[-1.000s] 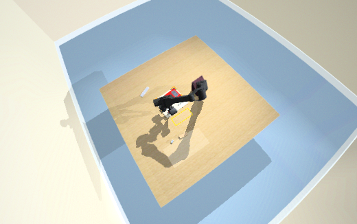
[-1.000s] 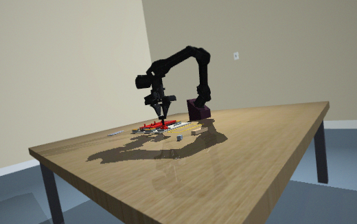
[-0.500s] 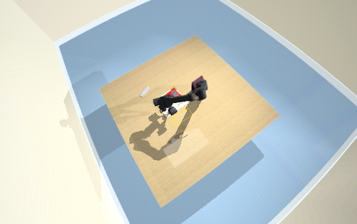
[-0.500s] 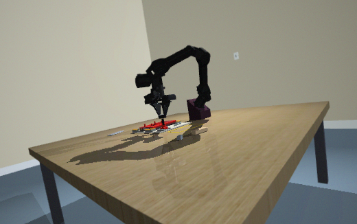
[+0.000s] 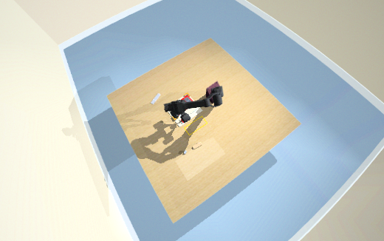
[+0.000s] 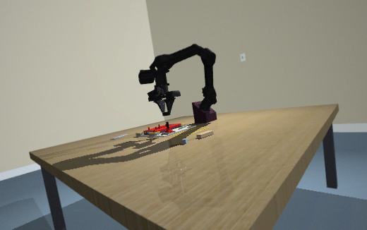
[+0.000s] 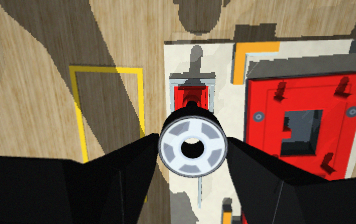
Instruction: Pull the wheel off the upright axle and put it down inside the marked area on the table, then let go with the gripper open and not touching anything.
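My gripper (image 7: 192, 142) (image 6: 165, 112) (image 5: 184, 117) is shut on the wheel (image 7: 192, 145), a grey-white disc with a dark rim and a centre hole. It holds the wheel clear above the upright axle (image 6: 167, 125), whose red mount shows just beyond the wheel in the wrist view. The axle stands on a white board (image 7: 222, 90) (image 6: 159, 132). The marked area is a yellow outlined rectangle (image 7: 75, 110) (image 5: 204, 120) on the table, left of the board in the wrist view. The wheel is beside this area, not over it.
A red plate (image 7: 300, 95) with pegs fills the board's right part. A small wooden block (image 5: 196, 146) (image 6: 205, 134), a small grey cube (image 5: 184, 152) (image 6: 184, 140) and a white strip (image 5: 156, 98) (image 6: 118, 136) lie on the table. The arm's purple base (image 6: 204, 112) stands behind the board.
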`<action>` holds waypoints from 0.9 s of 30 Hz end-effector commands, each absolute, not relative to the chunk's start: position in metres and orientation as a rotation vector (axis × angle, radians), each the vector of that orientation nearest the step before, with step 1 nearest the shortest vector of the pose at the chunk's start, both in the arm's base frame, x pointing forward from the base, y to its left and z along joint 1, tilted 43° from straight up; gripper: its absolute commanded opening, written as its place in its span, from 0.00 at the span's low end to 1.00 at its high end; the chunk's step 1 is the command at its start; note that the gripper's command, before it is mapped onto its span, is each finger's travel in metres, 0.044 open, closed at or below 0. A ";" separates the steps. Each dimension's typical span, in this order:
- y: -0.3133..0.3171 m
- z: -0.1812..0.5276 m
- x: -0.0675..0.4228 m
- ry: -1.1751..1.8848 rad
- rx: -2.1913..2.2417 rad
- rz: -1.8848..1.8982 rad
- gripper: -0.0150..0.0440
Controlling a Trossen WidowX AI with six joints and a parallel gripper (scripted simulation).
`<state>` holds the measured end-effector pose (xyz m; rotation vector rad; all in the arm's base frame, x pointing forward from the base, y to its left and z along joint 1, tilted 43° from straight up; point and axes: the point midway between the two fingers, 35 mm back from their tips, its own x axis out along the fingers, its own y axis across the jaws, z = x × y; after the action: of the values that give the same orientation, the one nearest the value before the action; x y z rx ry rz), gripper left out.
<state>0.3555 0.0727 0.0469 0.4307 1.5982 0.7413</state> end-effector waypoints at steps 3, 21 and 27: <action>0.083 0.059 0.347 1.598 0.430 0.741 0.25; 0.112 0.099 0.310 1.601 0.430 0.732 0.25; 0.120 0.110 0.297 1.601 0.430 0.733 0.25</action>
<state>0.3044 0.1160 0.1031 0.4244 1.6039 0.7326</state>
